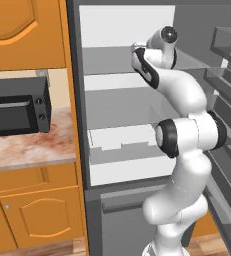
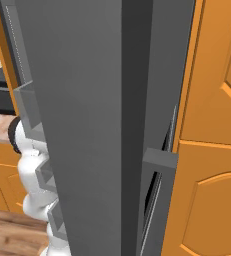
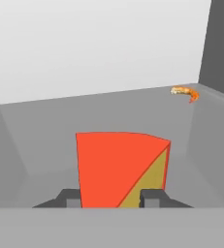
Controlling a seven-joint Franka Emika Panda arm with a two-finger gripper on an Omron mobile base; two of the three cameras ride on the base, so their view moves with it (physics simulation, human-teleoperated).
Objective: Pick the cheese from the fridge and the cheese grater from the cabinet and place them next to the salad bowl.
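1. In the hand view my claw [image 3: 111,198] is closed on the cheese [image 3: 118,167]. One dark fingertip [image 3: 69,198] presses its left side and the other one its right side, low at the yellowish face.
2. The bottom of the cheese is hidden behind the grey band at the lower edge of the hand view, so I cannot tell if it rests on the grey shelf [image 3: 45,131] or is a little lifted.
3. From the left base view my own white arm [image 1: 187,135] reaches into the open fridge [image 1: 87,130]. The wrist covers the claw and the cheese, so the grip cannot be checked from that side.
4. In the right base view the grey fridge door [image 2: 87,125] stands across almost the whole picture. Of the arm, a white part with a dark joint shows at the left edge behind the door bins.
5. A small orange curled thing [image 3: 186,93] lies far back on the same shelf, near the right wall. It is too small for me to name it with certainty.
6. The shelf is bordered by the white back wall [image 3: 99,43] and grey side walls. Around the cheese the shelf surface is bare, left and right and behind.
7. In the left base view a black microwave [image 1: 17,107] stands on the marble counter [image 1: 32,147], left of the fridge, with an orange cabinet [image 1: 22,32] over it. The white drawer [image 1: 122,140] of the fridge is below my wrist.
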